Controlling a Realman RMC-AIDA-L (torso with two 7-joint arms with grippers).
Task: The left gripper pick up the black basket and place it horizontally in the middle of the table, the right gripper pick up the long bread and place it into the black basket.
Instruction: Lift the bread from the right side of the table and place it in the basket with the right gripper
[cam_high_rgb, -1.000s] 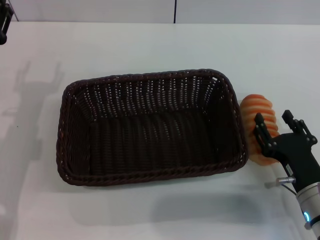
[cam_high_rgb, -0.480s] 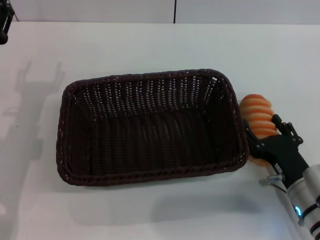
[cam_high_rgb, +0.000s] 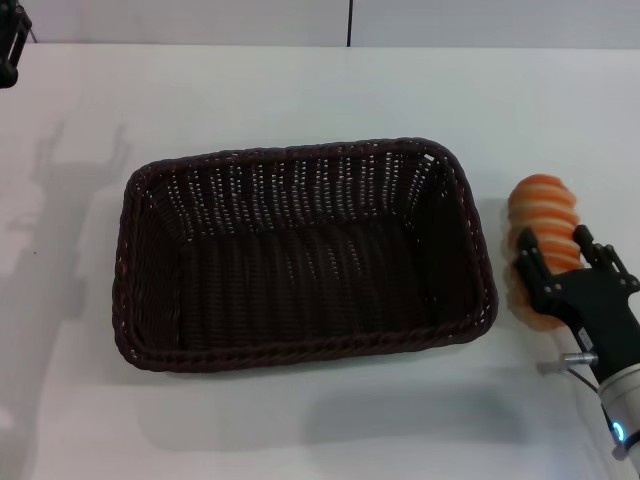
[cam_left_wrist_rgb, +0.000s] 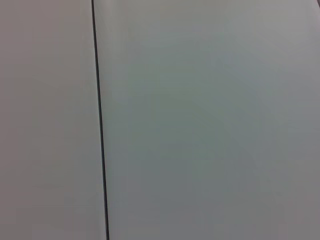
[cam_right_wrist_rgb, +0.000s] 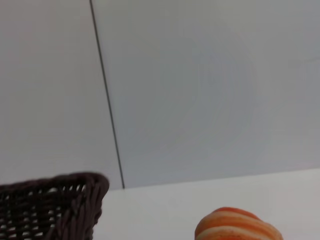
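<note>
The black basket (cam_high_rgb: 300, 255) lies lengthwise across the middle of the white table (cam_high_rgb: 300, 90), open side up and empty. The long bread (cam_high_rgb: 541, 206), orange-brown with cream stripes, is just right of the basket's right rim and apart from it. My right gripper (cam_high_rgb: 556, 250) has its black fingers on either side of the bread's near half and is closing on it. The right wrist view shows the bread's top (cam_right_wrist_rgb: 238, 227) and a basket corner (cam_right_wrist_rgb: 60, 202). My left gripper (cam_high_rgb: 8, 42) is parked at the far left corner.
A white wall with a thin dark seam (cam_high_rgb: 350, 22) stands behind the table's far edge. The left wrist view shows only that wall and seam (cam_left_wrist_rgb: 99, 120). Bare table lies all around the basket.
My right gripper opened wider at the bread and is now closing on it. Bread and gripper have since shifted right, away from the basket's rim. Basket and left arm have not moved.
</note>
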